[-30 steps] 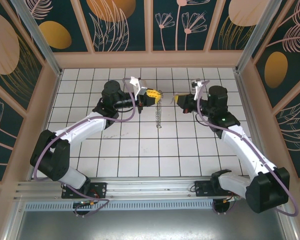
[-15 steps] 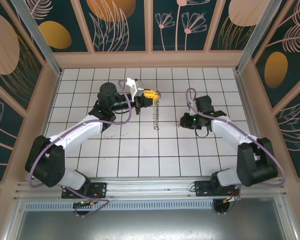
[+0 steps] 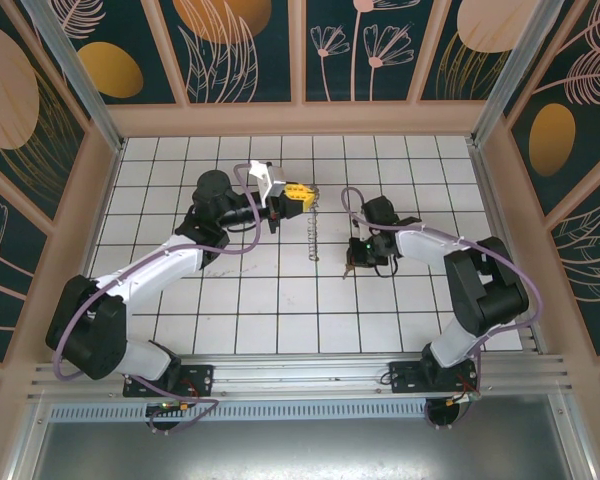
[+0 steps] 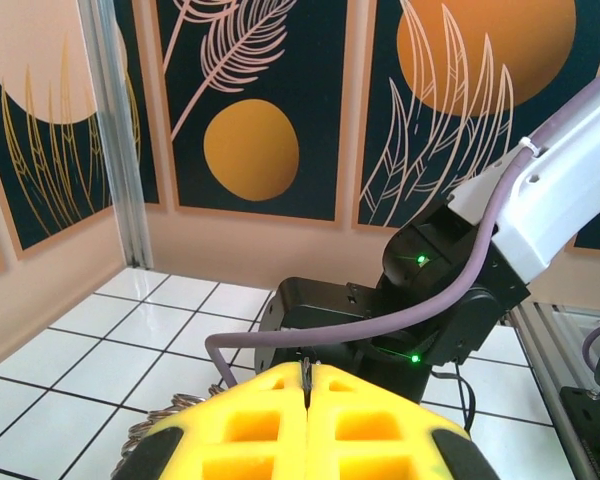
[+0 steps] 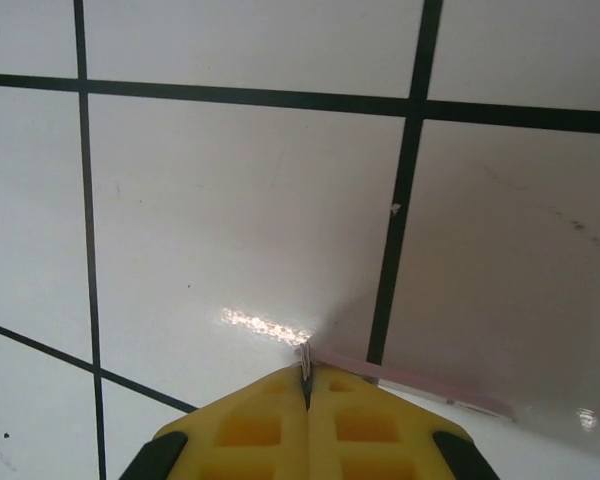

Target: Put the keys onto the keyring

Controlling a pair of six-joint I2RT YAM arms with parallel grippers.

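The keyring (image 3: 312,230) hangs as a thin chain-like loop from my left gripper (image 3: 302,190), which is raised over the middle back of the floor. In the left wrist view the yellow fingers (image 4: 250,420) are shut on a thin metal piece of it, and part of its ringed edge (image 4: 165,420) shows at lower left. My right gripper (image 3: 351,266) points down at the tiles to the right of the hanging loop. Its jaws (image 5: 306,368) are shut on a silvery sliver, with the key's pale pink part (image 5: 410,381) lying edge-on against the tile.
The white tiled floor (image 3: 280,300) is fenced by beige walls and metal posts. The right arm's black wrist (image 4: 420,300) and purple cable (image 4: 380,325) sit close behind the left fingertips.
The right arm has swung from beside the raised ring down and inward, until its fingertips are at the floor. The left gripper with the keyring has shifted only slightly.
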